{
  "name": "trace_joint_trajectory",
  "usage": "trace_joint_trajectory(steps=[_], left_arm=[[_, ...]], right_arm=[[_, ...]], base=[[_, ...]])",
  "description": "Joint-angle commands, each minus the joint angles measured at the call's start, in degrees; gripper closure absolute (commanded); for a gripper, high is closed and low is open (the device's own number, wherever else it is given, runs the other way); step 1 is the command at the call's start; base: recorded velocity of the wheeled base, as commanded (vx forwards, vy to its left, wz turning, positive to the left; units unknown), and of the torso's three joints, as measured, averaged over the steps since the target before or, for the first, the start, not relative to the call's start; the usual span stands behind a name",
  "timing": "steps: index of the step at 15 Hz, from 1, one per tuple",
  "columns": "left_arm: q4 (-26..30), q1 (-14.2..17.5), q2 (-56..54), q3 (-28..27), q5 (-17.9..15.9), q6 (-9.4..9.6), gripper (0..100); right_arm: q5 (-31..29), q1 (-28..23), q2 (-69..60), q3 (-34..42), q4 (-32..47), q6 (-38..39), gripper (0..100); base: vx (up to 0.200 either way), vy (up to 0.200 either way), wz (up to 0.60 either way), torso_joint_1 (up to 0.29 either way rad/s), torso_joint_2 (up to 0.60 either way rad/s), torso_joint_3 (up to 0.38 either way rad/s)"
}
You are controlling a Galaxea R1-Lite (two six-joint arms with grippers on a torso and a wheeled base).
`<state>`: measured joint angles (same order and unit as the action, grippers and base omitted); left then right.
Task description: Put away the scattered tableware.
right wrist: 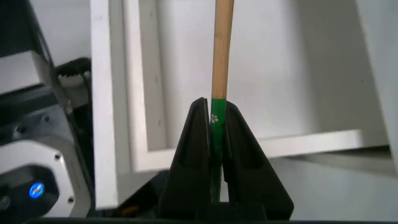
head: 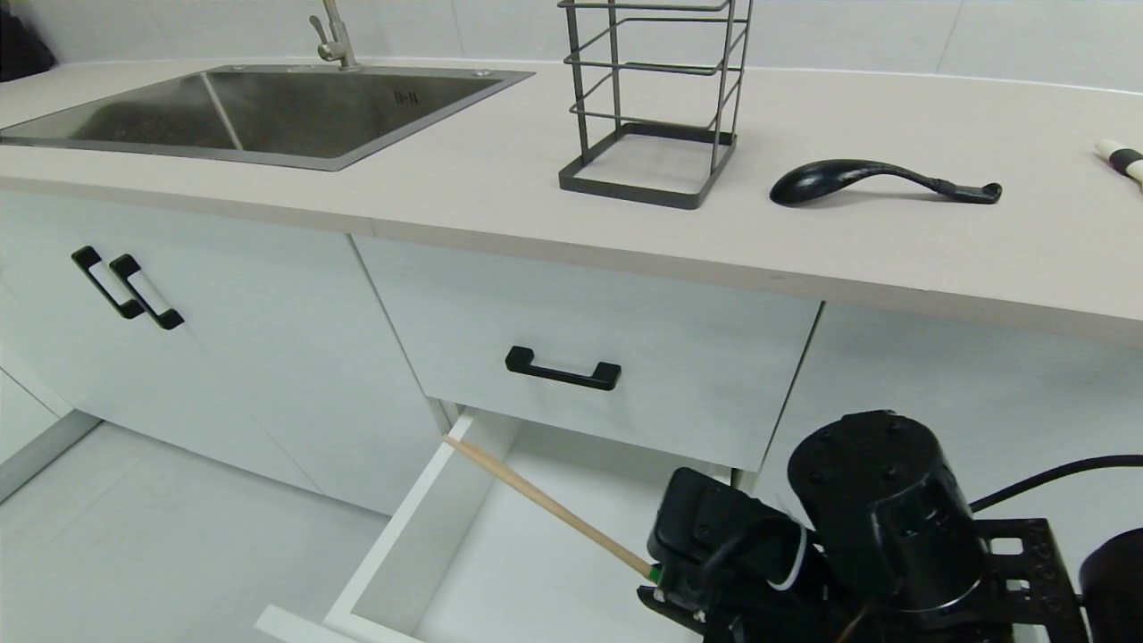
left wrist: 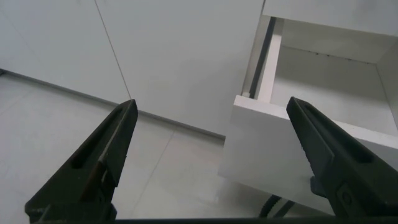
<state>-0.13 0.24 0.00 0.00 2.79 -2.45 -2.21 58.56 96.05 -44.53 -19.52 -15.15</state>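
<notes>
Your right end effector (head: 668, 579) is clenched on 1 chopstick (head: 546, 505), gripping it at its green end; in the right wrist view the 2 fingers (right wrist: 198, 134) pinch that green part with the bare wood running straight out from them. The chopstick slants over the open drawer (head: 399, 527), below the closed upper drawer, and its far tip sits by the back of the drawer's left wall; you cannot tell whether it touches the wall. Your left end effector (left wrist: 211, 106) is released, jaws spread wide, and hangs above the floor (left wrist: 93, 112) just beside the drawer's front corner, holding nothing. On the table (head: 464, 196) above, a black spoon (head: 857, 179) lies to the right of a wire rack (head: 652, 174), near it but apart. The sink (head: 268, 112) is set into the table well to the left of the rack. At the table's far right edge lies a pale item with a dark band (head: 1121, 161); you cannot tell what it is.
</notes>
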Motion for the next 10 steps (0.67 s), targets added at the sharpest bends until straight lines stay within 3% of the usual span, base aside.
trace_joint_trajectory(steps=[1,10], left_arm=[[0.0,0.0,0.0,0.0,0.0,-0.01,0],[0.0,0.0,0.0,0.0,0.0,-0.01,0]], right_arm=[[-1.7,2.0,5.8,-3.3,-0.3,1.1,100],[-8.2,2.2,16.8,-11.1,0.5,4.1,100]], base=[[0.000,0.000,0.00,0.000,0.00,0.000],[0.000,0.000,0.00,0.000,0.00,0.000]])
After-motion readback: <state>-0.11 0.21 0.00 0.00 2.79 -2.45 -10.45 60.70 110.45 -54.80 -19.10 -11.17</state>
